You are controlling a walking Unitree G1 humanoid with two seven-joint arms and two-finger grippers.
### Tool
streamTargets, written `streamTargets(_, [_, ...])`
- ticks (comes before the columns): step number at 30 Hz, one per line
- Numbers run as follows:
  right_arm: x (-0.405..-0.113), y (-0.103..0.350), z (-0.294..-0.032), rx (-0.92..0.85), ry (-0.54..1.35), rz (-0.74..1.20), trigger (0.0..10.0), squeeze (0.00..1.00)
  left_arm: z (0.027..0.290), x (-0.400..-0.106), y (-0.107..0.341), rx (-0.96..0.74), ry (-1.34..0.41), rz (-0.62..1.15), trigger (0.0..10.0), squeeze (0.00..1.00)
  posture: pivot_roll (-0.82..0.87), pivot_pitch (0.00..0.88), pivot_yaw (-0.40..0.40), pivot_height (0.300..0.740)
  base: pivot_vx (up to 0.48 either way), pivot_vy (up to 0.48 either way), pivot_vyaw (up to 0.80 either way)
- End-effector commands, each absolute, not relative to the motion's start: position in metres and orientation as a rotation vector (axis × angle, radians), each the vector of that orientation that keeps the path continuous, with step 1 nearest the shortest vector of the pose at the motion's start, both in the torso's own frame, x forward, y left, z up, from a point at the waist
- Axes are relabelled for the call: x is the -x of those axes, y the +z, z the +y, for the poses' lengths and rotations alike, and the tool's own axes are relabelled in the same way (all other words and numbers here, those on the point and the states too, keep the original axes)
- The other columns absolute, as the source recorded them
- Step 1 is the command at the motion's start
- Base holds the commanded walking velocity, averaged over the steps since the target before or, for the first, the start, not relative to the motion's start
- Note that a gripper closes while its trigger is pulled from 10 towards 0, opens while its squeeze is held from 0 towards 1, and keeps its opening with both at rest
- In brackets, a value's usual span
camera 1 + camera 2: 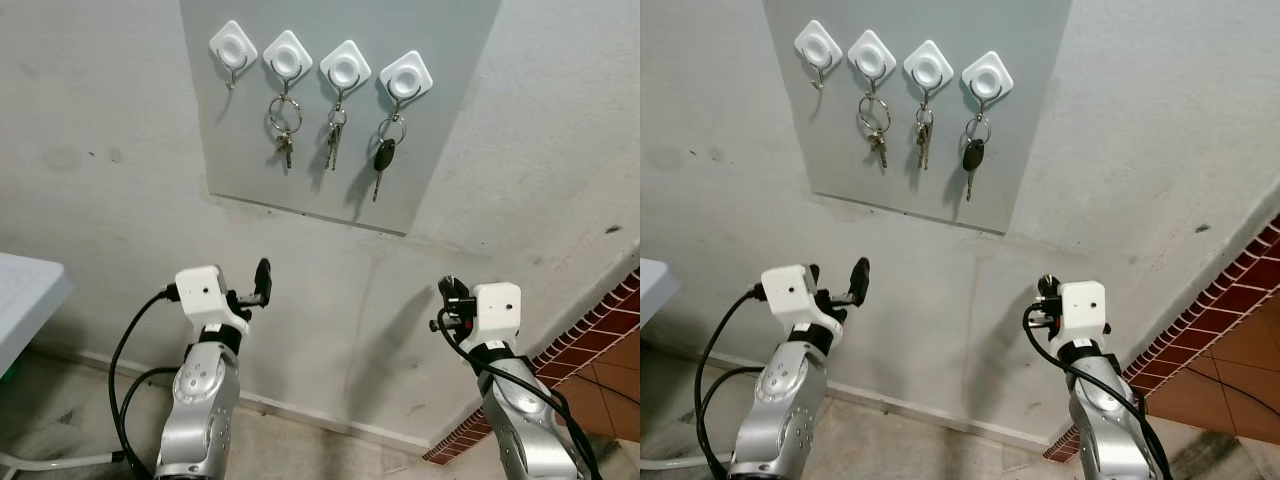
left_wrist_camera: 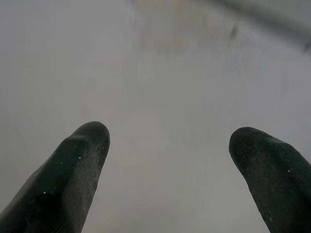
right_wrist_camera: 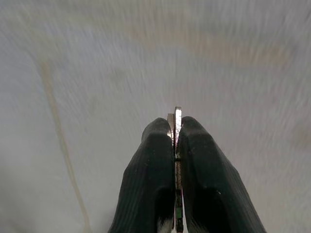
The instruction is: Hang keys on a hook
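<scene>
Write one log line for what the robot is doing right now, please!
right tool: shut on keys, below board | left tool: open, idle | empty hook: far left | other three hooks: keys hung

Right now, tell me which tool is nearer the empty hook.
Left. The left tool sits open below the empty hook, slightly to its right. The right tool, shut on keys, is far off to the right.

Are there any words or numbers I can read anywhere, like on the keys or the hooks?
None: nothing here can be read.
The keys on the hooks: any stamping is too small to read.
The grey board and the wall: no writing, only stains.
The thin metal piece pinched in the right gripper: seen edge-on, no markings show.
</scene>
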State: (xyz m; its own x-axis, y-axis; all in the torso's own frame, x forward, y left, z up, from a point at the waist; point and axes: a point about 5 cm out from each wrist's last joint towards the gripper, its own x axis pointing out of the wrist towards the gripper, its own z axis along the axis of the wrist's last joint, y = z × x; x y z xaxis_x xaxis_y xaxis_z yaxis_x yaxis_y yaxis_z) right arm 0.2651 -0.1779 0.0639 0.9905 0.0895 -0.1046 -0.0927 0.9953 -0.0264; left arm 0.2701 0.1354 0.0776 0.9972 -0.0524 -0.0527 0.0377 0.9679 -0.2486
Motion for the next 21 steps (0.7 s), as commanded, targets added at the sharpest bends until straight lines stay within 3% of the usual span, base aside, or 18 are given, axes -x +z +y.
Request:
streamTargets(1, [-0.258,0.052,-0.187,0.045,0.052,0.143,10.0,0.0,0.126,-0.265,0.067,0.261,-0.061,0.093,10.0,0.0,-0.01,0.038,-0.068,0.74,0.0,0.0,-0.73])
streamTargets(21, [-0.255,0.047,-0.192,0.051,0.022,0.134,10.0,0.0,0.135,-0.263,0.06,0.242,-0.05,0.08,10.0,0.0,-0.01,0.02,-0.063,0.74,0.0,0.0,-0.73])
